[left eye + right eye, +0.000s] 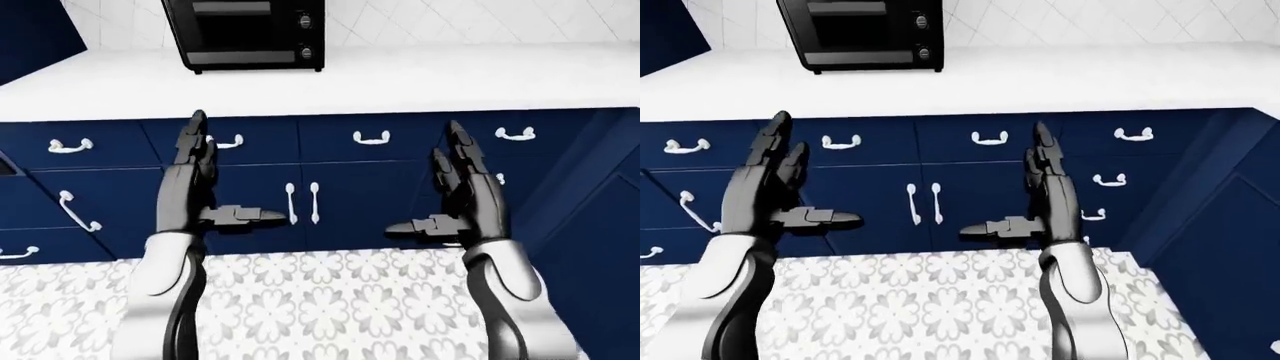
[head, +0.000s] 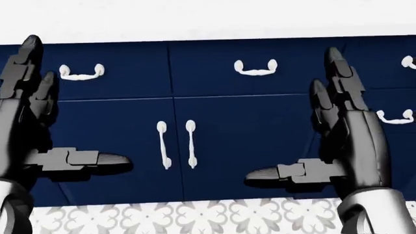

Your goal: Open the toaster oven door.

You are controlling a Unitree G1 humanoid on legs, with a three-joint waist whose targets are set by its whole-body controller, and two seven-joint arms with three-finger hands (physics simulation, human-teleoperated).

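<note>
Left hand (image 1: 205, 191) and right hand (image 1: 455, 195) both spread empty below one toaster oven (image 1: 248, 34).

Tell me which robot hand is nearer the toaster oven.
Left. The left robot hand is raised almost directly below the toaster oven in the left-eye view; the right robot hand is well off to its right. Neither touches it.

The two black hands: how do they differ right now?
The left hand rises from the view's left, thumb pointing right; the right hand mirrors it, thumb pointing left. The left one's fingertips sit slightly higher. Both are open, empty, below the white counter and short of the toaster oven.
</note>
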